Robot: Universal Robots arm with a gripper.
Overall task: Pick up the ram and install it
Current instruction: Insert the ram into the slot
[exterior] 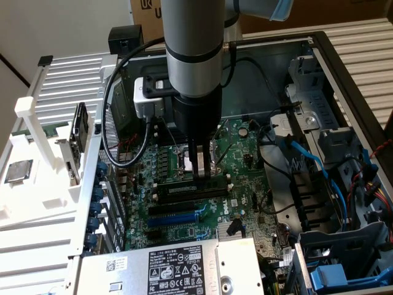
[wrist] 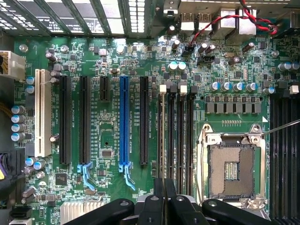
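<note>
Centre of exterior view: gripper (exterior: 201, 175) has jaws narrow, pinching the ram (exterior: 184, 190). The ram stands on edge on the motherboard (exterior: 179, 233).

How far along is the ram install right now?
Done: the ram is picked up and stands edge-down on the motherboard. In hand: the end effector grips its top edge. Left: releasing it; whether it's fully seated, I can't tell.

The arm (exterior: 191, 43) hangs straight down — tool (exterior: 201, 174) vertical, its fingers (wrist: 158, 202) apparently pressed almost together.
</note>
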